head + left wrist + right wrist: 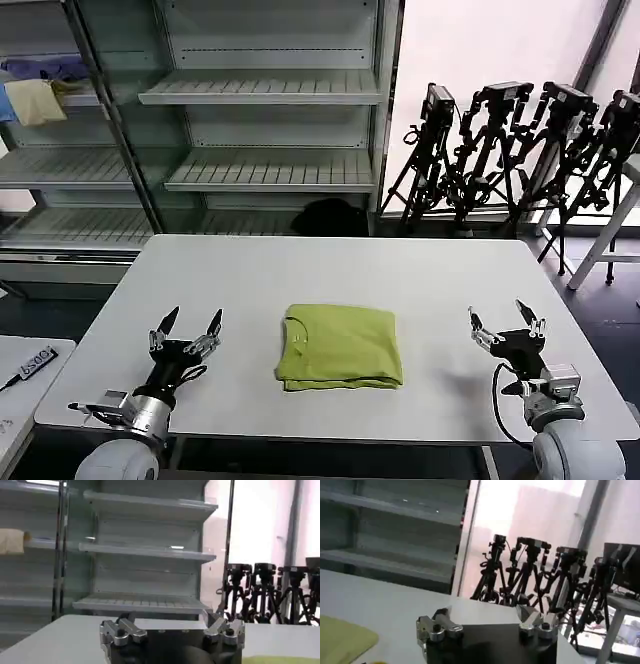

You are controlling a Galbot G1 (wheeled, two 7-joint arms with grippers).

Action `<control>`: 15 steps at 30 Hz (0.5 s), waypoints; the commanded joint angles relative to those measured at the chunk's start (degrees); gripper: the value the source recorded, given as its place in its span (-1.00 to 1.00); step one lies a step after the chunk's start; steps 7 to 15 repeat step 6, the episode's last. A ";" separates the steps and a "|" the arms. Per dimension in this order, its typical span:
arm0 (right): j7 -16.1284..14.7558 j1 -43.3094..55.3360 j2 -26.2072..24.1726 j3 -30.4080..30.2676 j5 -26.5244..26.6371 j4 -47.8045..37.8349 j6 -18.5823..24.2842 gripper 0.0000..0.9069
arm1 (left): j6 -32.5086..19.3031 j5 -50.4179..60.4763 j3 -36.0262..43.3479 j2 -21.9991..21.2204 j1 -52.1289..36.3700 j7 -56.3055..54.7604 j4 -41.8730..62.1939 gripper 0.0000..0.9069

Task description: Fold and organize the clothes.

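The clothes (340,347), a lime yellow-green T-shirt, lie folded into a neat rectangle on the white table (330,275), near the middle toward the front edge. My left gripper (191,323) rests open above the table to the left of the shirt, with nothing between its fingers. To the right of the shirt my right gripper (506,319) stands open and empty too. In the left wrist view the left gripper (170,616) points at the shelves, and an edge of the shirt (280,660) shows beside it. The right wrist view has the right gripper (487,612) and a corner of the shirt (342,640).
Grey metal shelves (270,100) stand behind the table, with a pale yellow cloth (35,100) and a blue-purple cloth (45,68) on the upper left one. Black tripods (520,150) crowd the back right. A white side table (20,385) sits at the left.
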 commanded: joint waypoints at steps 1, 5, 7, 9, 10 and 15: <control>-1.07 -1.30 -0.07 0.23 0.77 0.35 3.91 1.00 | -1.52 -0.69 0.23 0.58 -0.16 -0.26 0.84 1.00; -0.96 -1.89 0.04 0.37 3.20 0.81 2.41 1.00 | -1.54 -0.51 0.28 0.91 -0.68 -0.38 1.13 1.00; -0.96 -1.89 0.04 0.37 3.20 0.81 2.41 1.00 | -1.52 -0.50 0.26 0.94 -0.71 -0.39 1.17 1.00; -0.96 -1.89 0.04 0.37 3.20 0.81 2.41 1.00 | -1.52 -0.50 0.26 0.94 -0.71 -0.39 1.17 1.00; -0.96 -1.89 0.04 0.37 3.20 0.81 2.41 1.00 | -1.52 -0.50 0.26 0.94 -0.71 -0.39 1.17 1.00; -0.96 -1.89 0.04 0.37 3.20 0.81 2.41 1.00 | -1.52 -0.50 0.26 0.94 -0.71 -0.39 1.17 1.00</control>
